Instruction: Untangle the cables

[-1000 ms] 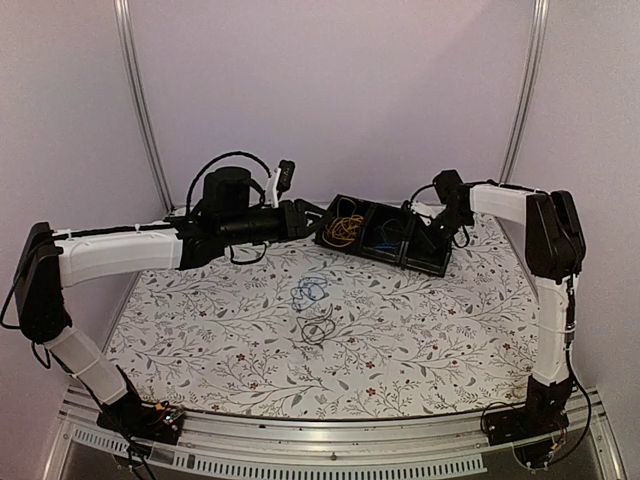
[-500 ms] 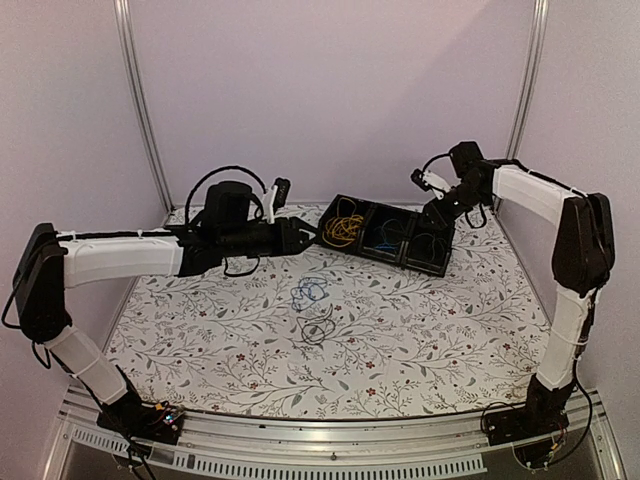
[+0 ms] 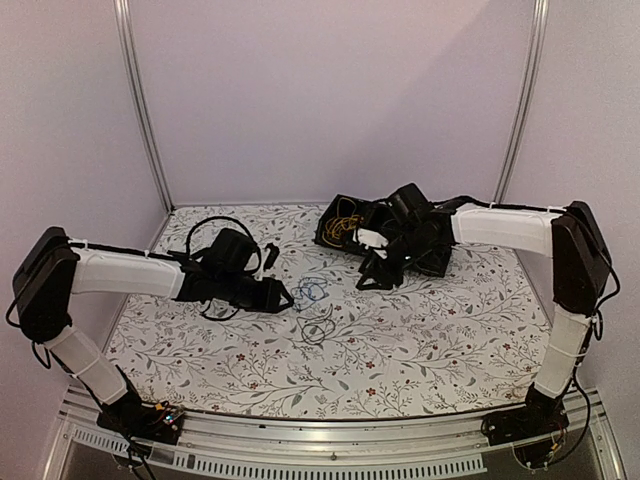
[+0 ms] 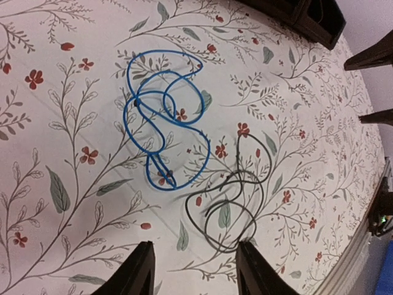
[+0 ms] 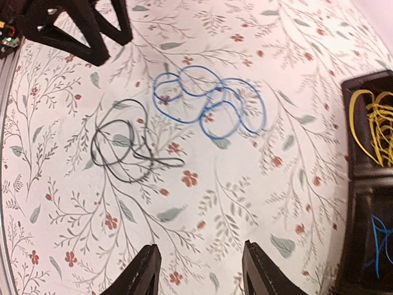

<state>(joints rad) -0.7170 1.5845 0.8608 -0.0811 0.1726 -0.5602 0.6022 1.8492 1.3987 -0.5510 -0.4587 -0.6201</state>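
Note:
Two loose cables lie on the flowered table: a blue cable (image 3: pixel 312 291) (image 4: pixel 163 123) (image 5: pixel 209 101) looped over itself, and a thin black cable (image 3: pixel 318 328) (image 4: pixel 230 206) (image 5: pixel 123 150) just nearer to the arms. They lie close together; whether they touch I cannot tell. My left gripper (image 3: pixel 280 297) (image 4: pixel 195 270) hovers left of the blue cable, open and holding nothing. My right gripper (image 3: pixel 372 275) (image 5: pixel 199 273) hangs open to the right of both, between them and the tray, also holding nothing. A yellow cable (image 3: pixel 345 222) (image 5: pixel 374 126) and another blue cable (image 5: pixel 381 243) rest in the tray.
The black tray (image 3: pixel 435 262) (image 5: pixel 359 184) with its compartments stands at the back right, partly hidden behind my right arm. In the right wrist view the left gripper's fingers (image 5: pixel 92 31) show at the top left. The table's metal front rail (image 3: pixel 320 425) runs along the near edge.
My right gripper has opened and swung from the tray's right end leftward and up over the table. My left arm has drawn back from the tray and dropped beside the blue cable.

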